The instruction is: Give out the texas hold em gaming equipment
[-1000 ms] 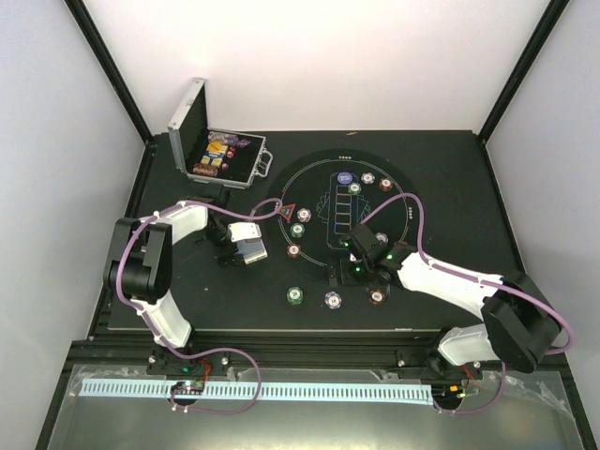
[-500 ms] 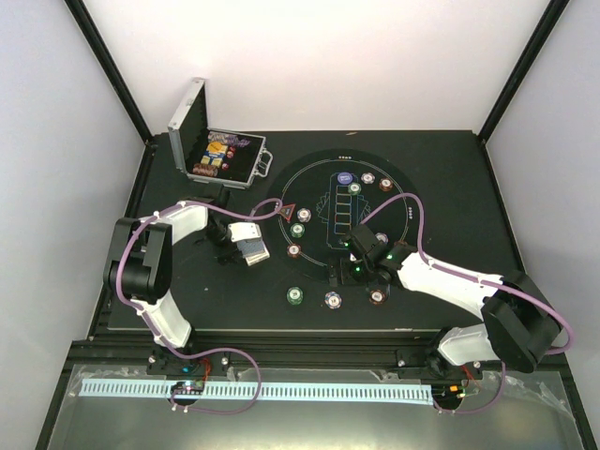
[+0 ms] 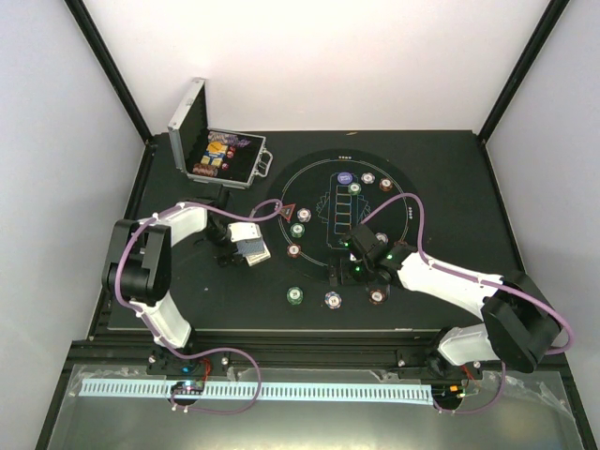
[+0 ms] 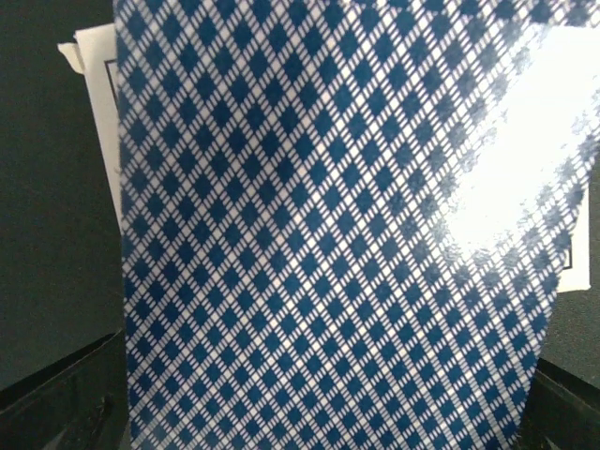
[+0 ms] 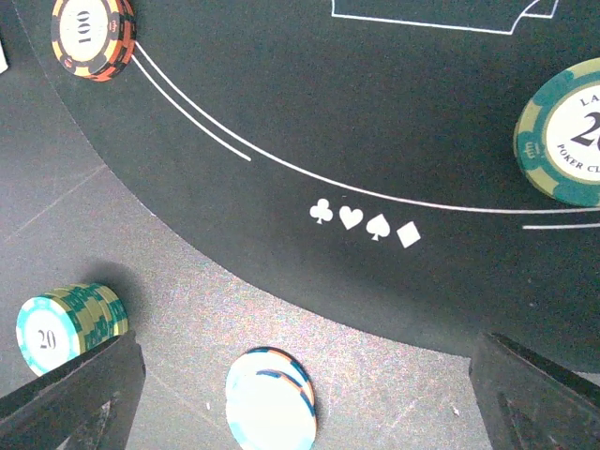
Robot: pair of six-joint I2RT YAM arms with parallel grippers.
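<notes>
In the top view, the left gripper [image 3: 247,246] is seen over the black tabletop [image 3: 216,291], left of the round black printed mat [image 3: 314,178]. A blue-and-white diamond-backed playing card [image 3: 253,249] lies at its tip. The right gripper [image 3: 359,267] is held above the mat's near edge, close to a stack of green round poker chips [image 3: 296,296] and a stack of blue-white round poker chips [image 3: 333,300]. An open silver hinged metal case [image 3: 187,117] is set at the far left. In the left wrist view, the card [image 4: 328,234] nearly fills the gap between the widely spread fingers [image 4: 56,403]. Whether its edges are touched cannot be told. A white card corner [image 4: 89,56] is glimpsed behind it. In the right wrist view, the jaws are spread wide with nothing pinched between them. The green stack [image 5: 66,323] and the blue-white stack [image 5: 272,403] are seen on the tabletop just off the mat's edge, below the fingers [image 5: 84,394].
</notes>
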